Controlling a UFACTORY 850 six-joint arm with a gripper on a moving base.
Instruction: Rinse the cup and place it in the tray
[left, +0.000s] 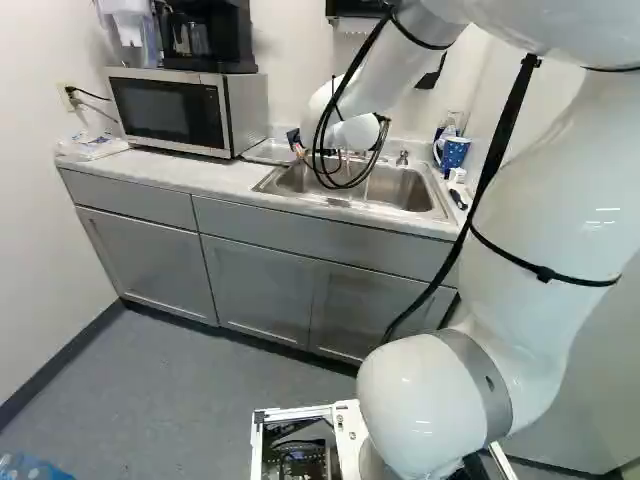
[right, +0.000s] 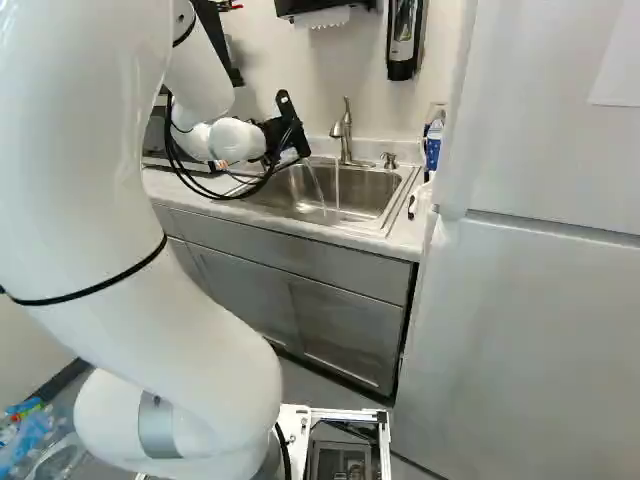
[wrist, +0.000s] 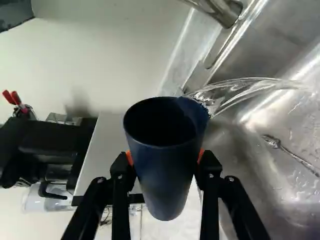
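- A white metal frame (left: 347, 425) with electronics in it is seen low in the left base view, beside the white arm (left: 540, 210).
- Grey cabinets (left: 255, 285) are set under a pale counter (left: 190, 172), into which a steel sink (right: 290, 205) is fitted.
- The dark blue cup (wrist: 167, 170) is gripped from two sides by the fingers (wrist: 118, 200), whose orange pads (wrist: 201, 155) are pressed to its wall; it is held near the sink, with its open mouth seen in the wrist view.
- Curved streams of water (wrist: 260, 85) are thrown out over the sink from beside the cup's rim.
- A thin metal utensil (wrist: 300, 161) is left lying in the sink.
- A flat object (left: 266, 152) is seen between sink and microwave (left: 180, 110); whether it is the tray cannot be told.
- Behind the sink a faucet (right: 345, 135) is mounted, and a dotted blue mug (left: 453, 153) is placed near the sink's corner.
- Atop the microwave a black coffee machine (left: 210, 38) is stood.
- On the wall a black dispenser (right: 403, 45) is fixed.
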